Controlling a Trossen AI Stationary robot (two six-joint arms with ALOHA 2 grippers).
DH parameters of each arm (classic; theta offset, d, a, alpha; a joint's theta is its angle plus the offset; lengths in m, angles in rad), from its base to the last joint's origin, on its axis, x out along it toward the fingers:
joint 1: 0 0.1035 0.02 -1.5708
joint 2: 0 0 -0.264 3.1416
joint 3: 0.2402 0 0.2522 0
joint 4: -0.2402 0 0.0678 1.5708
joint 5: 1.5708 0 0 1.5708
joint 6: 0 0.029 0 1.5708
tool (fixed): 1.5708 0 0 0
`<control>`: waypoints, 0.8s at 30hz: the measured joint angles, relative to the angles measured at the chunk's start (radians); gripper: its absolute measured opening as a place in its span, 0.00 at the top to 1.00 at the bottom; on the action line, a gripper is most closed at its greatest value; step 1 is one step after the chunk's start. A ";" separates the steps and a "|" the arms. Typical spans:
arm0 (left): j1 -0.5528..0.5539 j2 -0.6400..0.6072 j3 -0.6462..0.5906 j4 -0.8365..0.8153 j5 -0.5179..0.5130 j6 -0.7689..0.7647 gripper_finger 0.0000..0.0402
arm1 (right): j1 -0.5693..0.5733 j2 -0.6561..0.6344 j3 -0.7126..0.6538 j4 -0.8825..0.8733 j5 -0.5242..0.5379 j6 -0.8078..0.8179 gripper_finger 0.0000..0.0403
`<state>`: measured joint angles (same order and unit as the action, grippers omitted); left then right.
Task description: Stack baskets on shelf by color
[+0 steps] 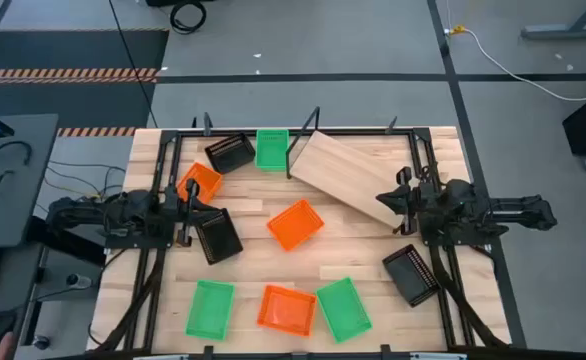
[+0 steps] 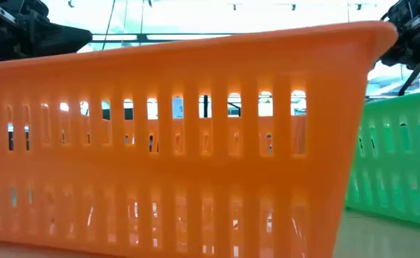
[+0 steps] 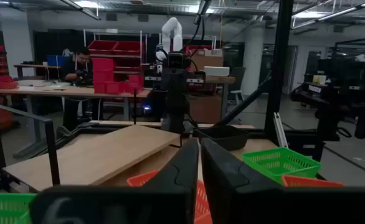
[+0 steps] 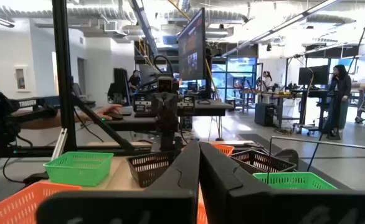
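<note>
Orange slotted basket (image 2: 174, 143) up close, green basket (image 2: 400, 158) beside it.

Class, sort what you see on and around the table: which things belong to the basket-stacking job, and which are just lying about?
Job:
orange baskets
green baskets
black baskets
shelf
left gripper, shut
right gripper, shut

Lying about:
white cable on the floor
black cable
</note>
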<state>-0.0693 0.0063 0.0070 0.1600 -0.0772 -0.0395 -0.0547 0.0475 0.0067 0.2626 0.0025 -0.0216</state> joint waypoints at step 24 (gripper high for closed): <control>0.000 0.000 0.000 0.000 0.000 0.000 0.91 | 0.000 0.000 0.000 0.000 0.000 0.000 0.97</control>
<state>-0.0696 0.0063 0.0071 0.1600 -0.0769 -0.0398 -0.0550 0.0475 0.0063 0.2625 0.0029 -0.0216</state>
